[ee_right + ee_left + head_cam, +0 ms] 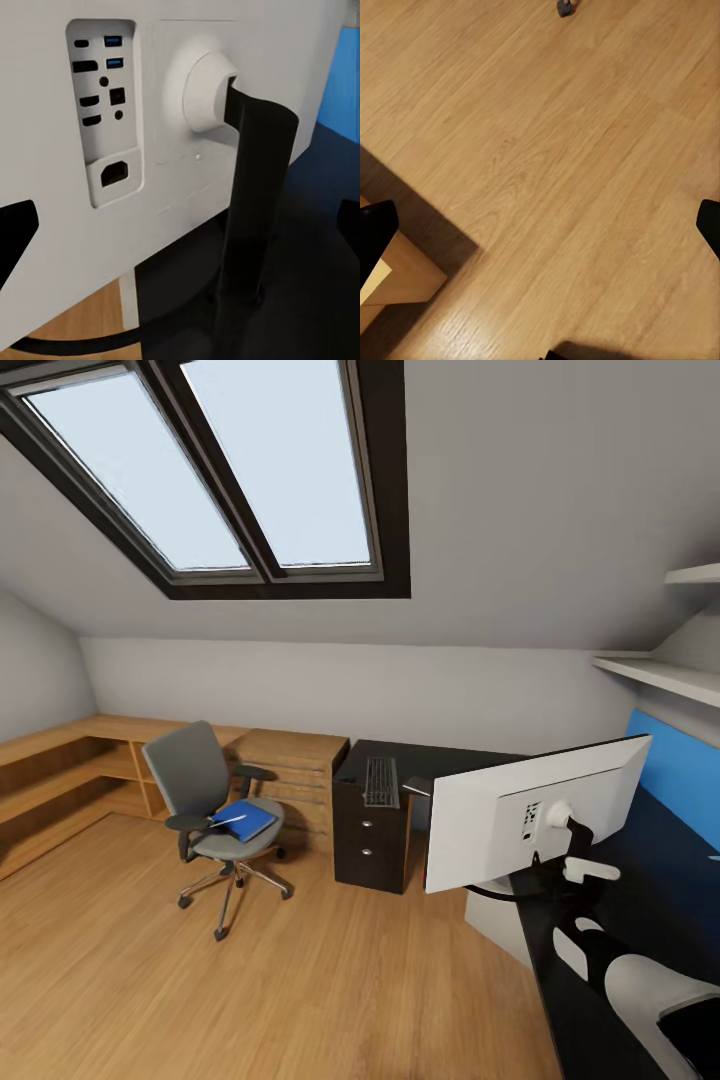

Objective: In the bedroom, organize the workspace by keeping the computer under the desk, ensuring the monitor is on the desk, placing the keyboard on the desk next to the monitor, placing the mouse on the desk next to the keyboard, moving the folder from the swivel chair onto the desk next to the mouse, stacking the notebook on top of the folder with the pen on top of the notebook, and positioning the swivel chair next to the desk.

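An attic bedroom: a sloped ceiling with one two-pane skylight (240, 470), a wood plank floor (300, 980), low wooden cabinets (90, 770) along the far wall.

The black L-shaped worktop (440, 758) carries one monitor (530, 815), its white back toward the head camera (ports and black foot fill the right wrist view), and one keyboard (381, 781) over the drawer unit.

One swivel chair (212, 810) stands well apart from the worktop, on the floor; one blue folder (245, 821) lies on its seat.

Each wrist view shows two dark jaw tips at opposite edges, wide apart: the left gripper (540, 225) over bare floor, the right gripper (184, 225) facing the monitor, holding nothing.
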You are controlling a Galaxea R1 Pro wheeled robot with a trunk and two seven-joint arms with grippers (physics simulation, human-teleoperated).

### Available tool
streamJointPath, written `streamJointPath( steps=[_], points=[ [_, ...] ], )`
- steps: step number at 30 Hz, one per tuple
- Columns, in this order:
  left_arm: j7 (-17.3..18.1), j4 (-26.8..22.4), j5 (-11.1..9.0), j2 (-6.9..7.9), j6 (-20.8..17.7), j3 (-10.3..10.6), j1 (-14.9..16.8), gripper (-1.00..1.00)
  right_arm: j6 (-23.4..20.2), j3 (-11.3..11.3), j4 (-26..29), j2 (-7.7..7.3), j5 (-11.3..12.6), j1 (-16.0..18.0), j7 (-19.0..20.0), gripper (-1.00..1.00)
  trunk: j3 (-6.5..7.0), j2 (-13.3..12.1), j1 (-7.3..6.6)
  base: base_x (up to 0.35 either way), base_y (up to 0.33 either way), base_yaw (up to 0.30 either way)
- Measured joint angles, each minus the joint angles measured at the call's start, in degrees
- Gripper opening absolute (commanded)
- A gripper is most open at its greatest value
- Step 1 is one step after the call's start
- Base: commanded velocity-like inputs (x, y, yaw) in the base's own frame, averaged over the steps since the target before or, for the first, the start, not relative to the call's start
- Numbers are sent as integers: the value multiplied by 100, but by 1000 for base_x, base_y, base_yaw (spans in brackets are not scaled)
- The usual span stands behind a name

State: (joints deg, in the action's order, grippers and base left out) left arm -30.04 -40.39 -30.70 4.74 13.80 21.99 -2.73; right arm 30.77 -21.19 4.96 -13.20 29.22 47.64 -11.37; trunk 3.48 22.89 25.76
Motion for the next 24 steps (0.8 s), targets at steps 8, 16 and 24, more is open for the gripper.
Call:
streamJointPath(
  steps=[8,16,24],
  points=[
    [6,-6,-4,-8,0,8,0,100,59,-2,-28,9,-13,0,-23,100,0,0,0,0,0,0],
    [5,-6,1,-9,0,9,0,100,64,-6,-32,20,0,0,-33,100,0,0,0,0,0,0],
    [5,-4,0,-9,0,16,1,100,219,-4,-78,19,27,-1,-48,100,10,0,0,0,0,-95]
  ],
)
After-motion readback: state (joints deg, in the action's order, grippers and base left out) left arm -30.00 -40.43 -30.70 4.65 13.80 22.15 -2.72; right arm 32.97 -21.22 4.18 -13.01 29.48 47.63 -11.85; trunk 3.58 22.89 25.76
